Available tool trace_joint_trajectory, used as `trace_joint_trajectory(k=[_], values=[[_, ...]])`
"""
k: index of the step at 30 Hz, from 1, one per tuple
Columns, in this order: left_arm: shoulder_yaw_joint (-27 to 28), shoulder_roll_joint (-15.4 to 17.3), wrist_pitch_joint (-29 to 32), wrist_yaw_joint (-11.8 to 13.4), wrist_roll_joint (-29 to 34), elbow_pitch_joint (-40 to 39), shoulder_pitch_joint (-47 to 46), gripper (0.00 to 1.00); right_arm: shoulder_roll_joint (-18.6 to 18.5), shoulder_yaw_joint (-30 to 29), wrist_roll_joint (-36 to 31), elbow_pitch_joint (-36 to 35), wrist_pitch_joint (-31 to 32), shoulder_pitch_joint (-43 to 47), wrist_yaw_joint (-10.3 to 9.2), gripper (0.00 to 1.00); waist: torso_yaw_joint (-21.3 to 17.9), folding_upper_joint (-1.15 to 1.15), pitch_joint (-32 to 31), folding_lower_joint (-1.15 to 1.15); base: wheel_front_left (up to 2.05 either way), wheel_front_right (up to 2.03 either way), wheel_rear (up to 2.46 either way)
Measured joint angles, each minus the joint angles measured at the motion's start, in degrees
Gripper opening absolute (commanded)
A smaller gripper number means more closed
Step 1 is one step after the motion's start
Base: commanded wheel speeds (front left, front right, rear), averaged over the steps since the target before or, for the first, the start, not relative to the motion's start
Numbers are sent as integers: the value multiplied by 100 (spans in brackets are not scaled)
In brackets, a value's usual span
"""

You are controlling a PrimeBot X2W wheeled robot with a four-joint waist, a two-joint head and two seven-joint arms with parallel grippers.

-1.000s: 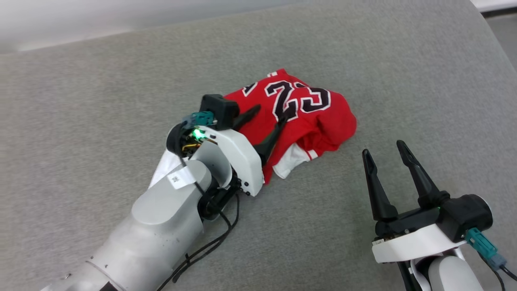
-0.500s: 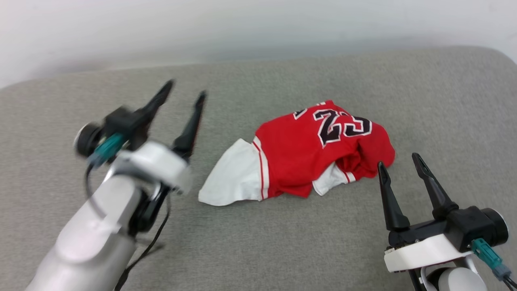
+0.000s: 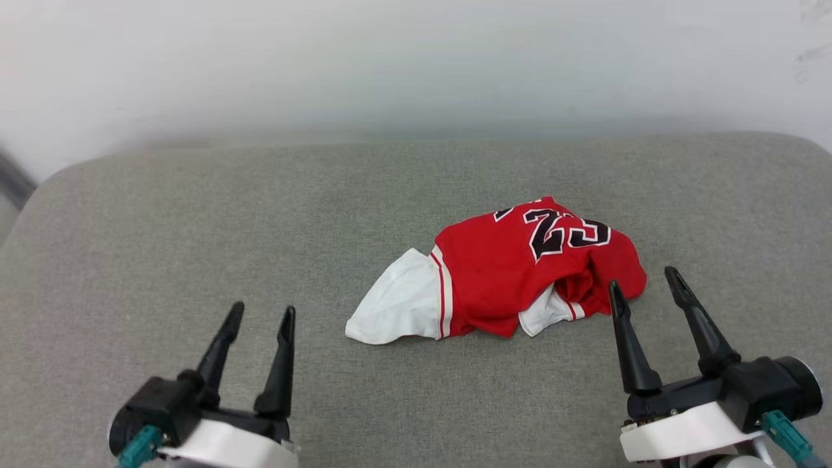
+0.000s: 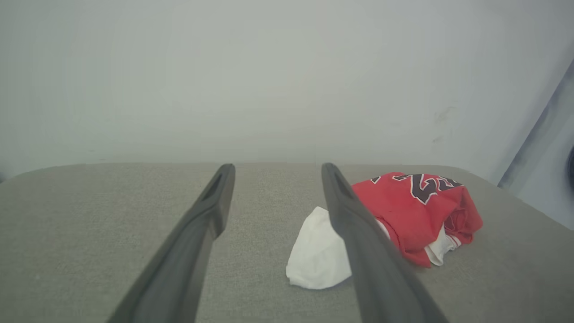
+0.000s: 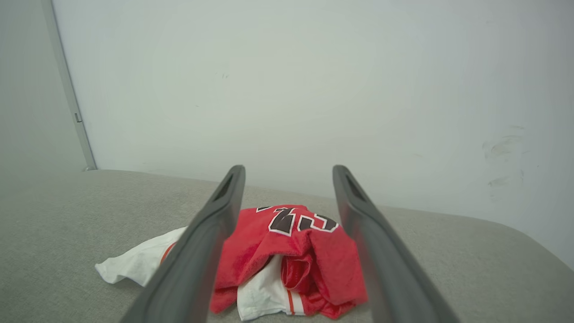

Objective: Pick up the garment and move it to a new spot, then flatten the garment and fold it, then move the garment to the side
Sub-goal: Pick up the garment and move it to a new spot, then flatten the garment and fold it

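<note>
I see garment (image 3: 513, 279) crumpled in heap on grey padded surface (image 3: 195, 247), right of centre. "23" print faces up, white sleeve (image 3: 396, 305) spills toward my left side. Left gripper (image 3: 263, 309) low left, fingers spread wide, nothing in them, well apart from garment. Right gripper (image 3: 642, 279) low right, fingers also spread and empty, tips raised well clear of heap, not touching. Right wrist view: heap (image 5: 287, 251) lies ahead, framed between both fingers. Pale wall (image 3: 390, 65) behind.
</note>
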Motion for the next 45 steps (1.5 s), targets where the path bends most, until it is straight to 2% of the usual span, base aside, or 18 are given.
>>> trace_joint_trajectory(k=[2, 7, 14, 18, 25, 29, 37, 44, 45], values=[[151, -223, 0, -141, 46, -3, 218, 100, 0, 12, -1, -2, 0, 70, 0, 100, -1, 0, -46, 0, 0, 0, 0], [252, -328, 0, -354, 292, -9, 306, 100, 0, 71, -7, -19, 0, 118, 0, 100, -27, 0, -51, 1, 0, 0, 0], [337, -412, 102, -414, 386, 112, 295, 100, 0, 131, -37, -94, 0, 112, 0, 100, -121, 0, 123, 1, 0, 0, 0], [183, -398, 894, -381, 298, 181, 46, 100, 0, 124, -55, -125, 0, 73, 0, 100, -174, 0, 303, 1, 0, 0, 0], [-49, -205, 2933, -327, -5, 124, -673, 100, 0, 204, -201, -133, 0, -25, 0, 100, -265, 0, 677, 1, 0, 0, 0], [-73, -63, 3702, -210, -19, 136, -1109, 100, 1, 267, -265, -164, 0, -146, 0, 100, -332, 0, 927, 1, 0, 0, 0], [-181, 154, 4520, -189, -2, 445, -1679, 100, 0, 370, -324, -203, 0, -283, 0, 100, -501, 0, 1426, 1, 0, 0, 0], [-375, 271, 4930, -338, -18, 665, -1868, 100, 0, 388, -334, -242, 0, -407, 0, 100, -636, 0, 1787, 2, 0, 0, 0], [-379, 278, 4946, -341, -20, 679, -1869, 46, 0, 382, -333, -242, 0, -407, 0, 100, -650, 0, 1809, 2, 0, 0, 0]])
